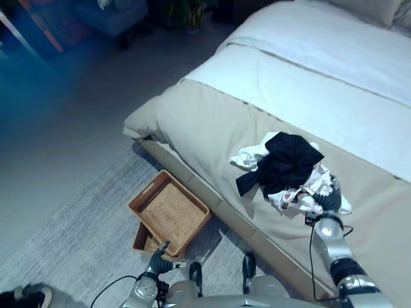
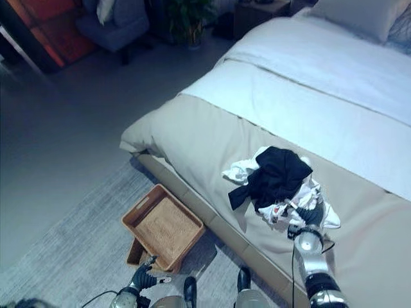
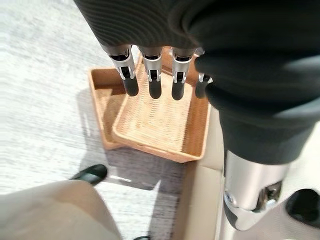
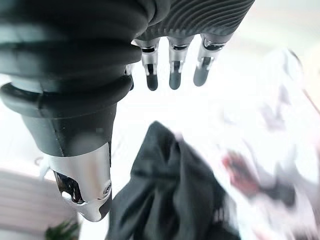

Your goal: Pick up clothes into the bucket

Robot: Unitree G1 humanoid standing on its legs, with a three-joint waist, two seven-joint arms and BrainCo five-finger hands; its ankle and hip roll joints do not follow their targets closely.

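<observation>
A pile of clothes lies on the bed's beige cover: a black garment [image 1: 286, 163] on top of white ones with a red and black print [image 1: 307, 191]. My right hand [image 1: 329, 204] hovers at the pile's near right edge. Its fingers [image 4: 172, 67] are straight and hold nothing, with the black garment [image 4: 170, 200] just past them. Two wicker baskets [image 1: 170, 212] are stacked askew on the rug beside the bed. My left hand [image 1: 157, 256] hovers low by the baskets. Its fingers [image 3: 155, 75] are straight over the upper basket [image 3: 160, 120].
The bed [image 1: 212, 122] fills the right side, its corner overhanging near the baskets. A grey rug [image 1: 77, 237] covers the floor in front. A dark armchair [image 2: 115, 22] and a plant [image 2: 189, 16] stand far back. A pillow [image 2: 359, 16] lies at the bed's head.
</observation>
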